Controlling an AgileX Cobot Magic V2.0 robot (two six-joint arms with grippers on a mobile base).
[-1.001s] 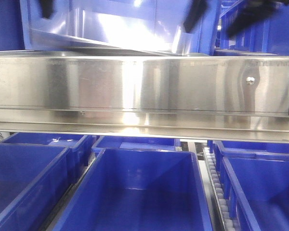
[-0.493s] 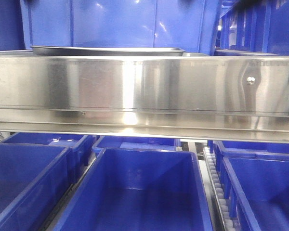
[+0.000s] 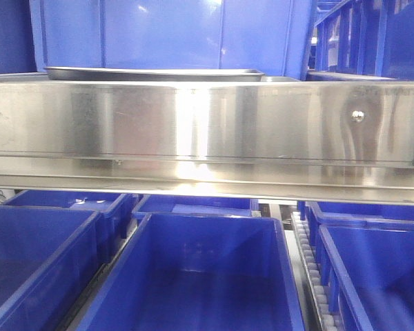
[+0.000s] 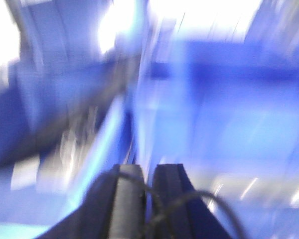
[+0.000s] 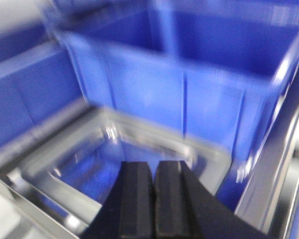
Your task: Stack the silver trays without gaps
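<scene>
The silver trays (image 3: 152, 72) show in the front view as one thin flat shiny rim lying level behind the steel rail; how many lie nested there I cannot tell. In the blurred right wrist view a silver tray (image 5: 65, 154) lies below and ahead of my right gripper (image 5: 153, 165), whose black fingers are shut on nothing. My left gripper (image 4: 148, 168) is shut too, with nothing held, in front of a heavily blurred blue background. Neither gripper shows in the front view.
A broad steel rail (image 3: 207, 124) with a screw crosses the front view below the trays. Deep blue bins (image 3: 193, 276) stand beneath it, and more blue bins (image 3: 165, 34) behind the trays. A blue bin (image 5: 189, 94) stands just beyond the tray.
Two seconds ago both grippers held a tilted tray above the rail. Since then it has come down flat, and the grippers have left the front view. Both wrist views blur with motion.
</scene>
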